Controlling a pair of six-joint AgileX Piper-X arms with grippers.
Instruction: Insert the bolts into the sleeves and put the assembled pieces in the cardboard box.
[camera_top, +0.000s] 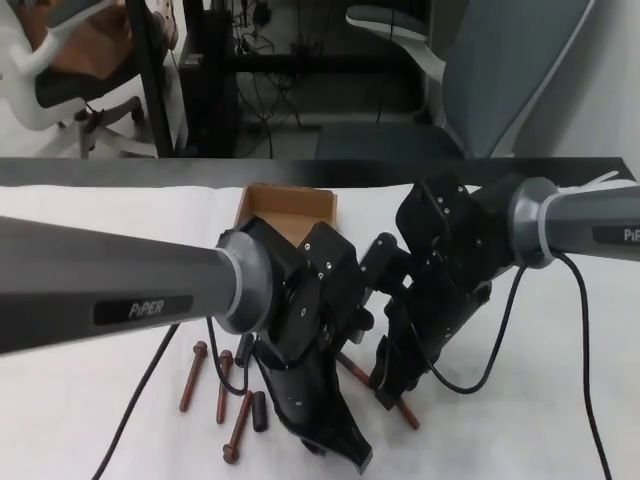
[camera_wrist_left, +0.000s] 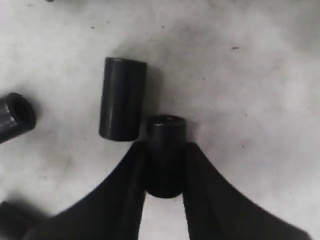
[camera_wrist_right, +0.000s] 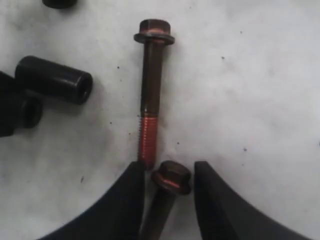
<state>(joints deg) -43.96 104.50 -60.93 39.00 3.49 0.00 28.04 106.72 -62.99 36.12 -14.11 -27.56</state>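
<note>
two black grippers down low over the white bench (camera_top: 80, 430), side by side. left gripper (camera_wrist_left: 165, 146) clamped on a short black cylindrical sleeve (camera_wrist_left: 165, 165), a finger pressed to each flank, open bore end poking out past the fingertips. just beside it, a second black sleeve (camera_wrist_left: 122, 99) lying flat, one end close against the held one; well apart from both, a third black sleeve (camera_wrist_left: 15, 117), bore showing. right gripper (camera_wrist_right: 169, 167) with fingers spread, straddling a reddish-brown flanged bolt (camera_wrist_right: 171, 181), head level with the fingertips, shank slanting toward one finger, a strip of bare bench between head and the other finger; not gripped, as far as visible. ahead of that, a second reddish-brown bolt (camera_wrist_right: 151, 85) flat on the bench, threaded tip just beside one fingertip, head pointing away. seen from above, three loose brown bolts (camera_top: 224, 385) in a row beside the left arm (camera_top: 120, 280), near the front. open brown cardboard box (camera_top: 262, 205) at the far side, behind both wrists, interior partly hidden by the left arm.
</note>
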